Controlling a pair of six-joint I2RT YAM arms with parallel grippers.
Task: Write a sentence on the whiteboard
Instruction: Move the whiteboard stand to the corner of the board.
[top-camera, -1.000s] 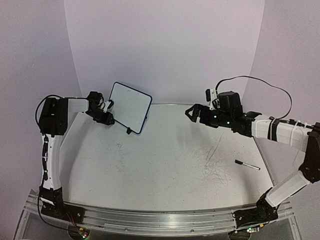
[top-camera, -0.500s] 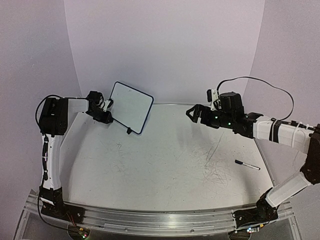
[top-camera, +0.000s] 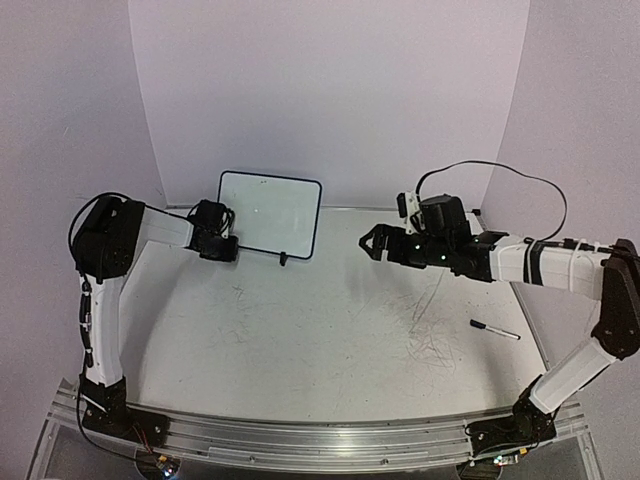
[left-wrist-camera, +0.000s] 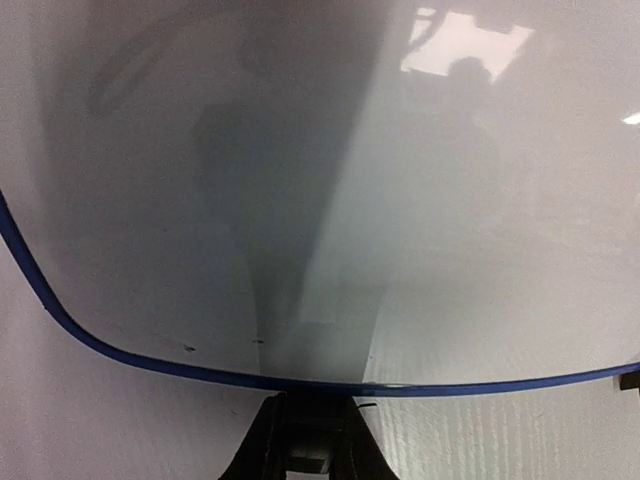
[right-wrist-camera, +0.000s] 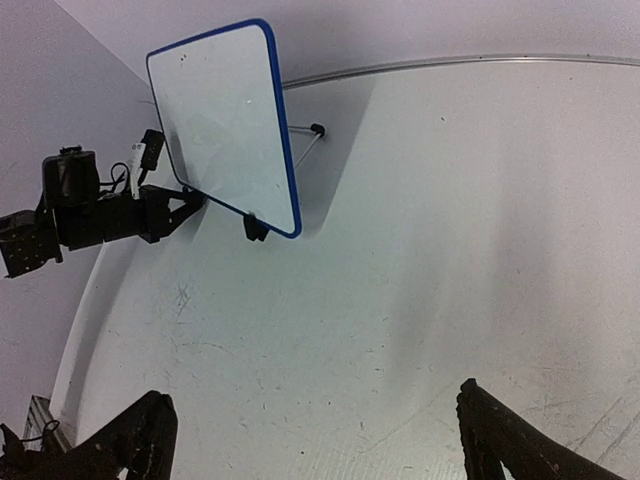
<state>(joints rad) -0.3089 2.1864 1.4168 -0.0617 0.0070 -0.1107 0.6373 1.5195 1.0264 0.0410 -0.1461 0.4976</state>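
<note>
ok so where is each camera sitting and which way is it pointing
top external: fixed above and behind the arm bases, looking down across the table; both arms show, whiteboard at the back.
left wrist: close up against the whiteboard's face; the left fingers grip its blue rim at the bottom.
right wrist: looks across the table at the whiteboard and left arm; the right fingers stand open at the bottom.
all three share the whiteboard.

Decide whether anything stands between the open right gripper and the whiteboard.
Nothing visible does. Only bare, scuffed table lies between the right gripper and the whiteboard. The left gripper clamps the board's rim at its lower left corner, and the marker lies closer to the arm bases than the right gripper, nearer the table's right edge.
</note>
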